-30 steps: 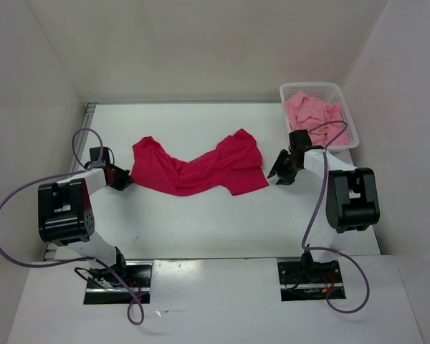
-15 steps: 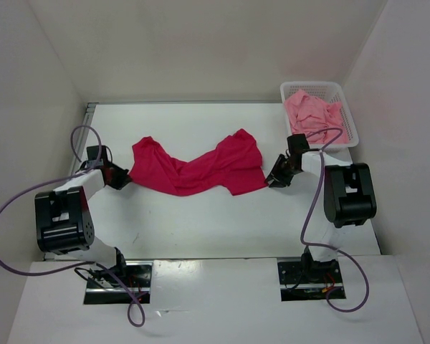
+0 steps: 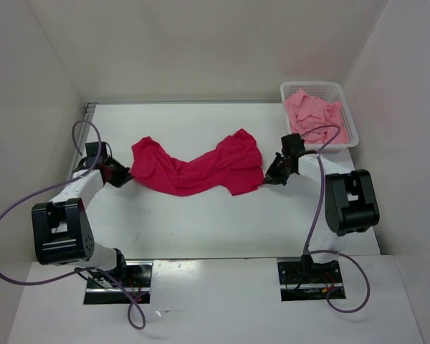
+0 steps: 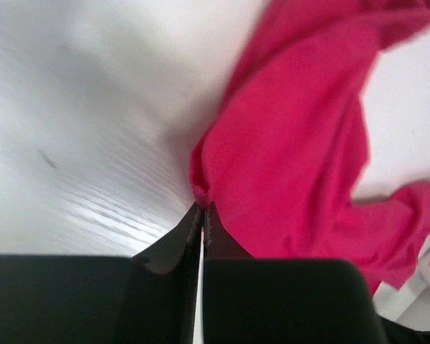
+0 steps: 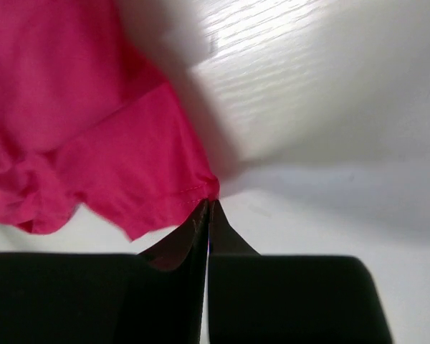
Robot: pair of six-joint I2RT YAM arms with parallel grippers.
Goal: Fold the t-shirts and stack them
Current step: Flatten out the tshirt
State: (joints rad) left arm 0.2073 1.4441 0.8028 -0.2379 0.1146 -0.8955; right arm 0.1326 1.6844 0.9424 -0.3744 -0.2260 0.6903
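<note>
The crimson t-shirt lies rumpled across the middle of the table. The left gripper is pinched tight on its left edge, and the right gripper is clamped on the hem corner opposite. Both sit low at the table, presumably to draw the cloth flat before folding. A pink t-shirt waits in the basket at the far right corner.

Legible inscriptions: none, as no text, label, brand, number or sign can be read on the crimson t-shirt, the pink t-shirt, the white basket or the table in any of the three views.
</note>
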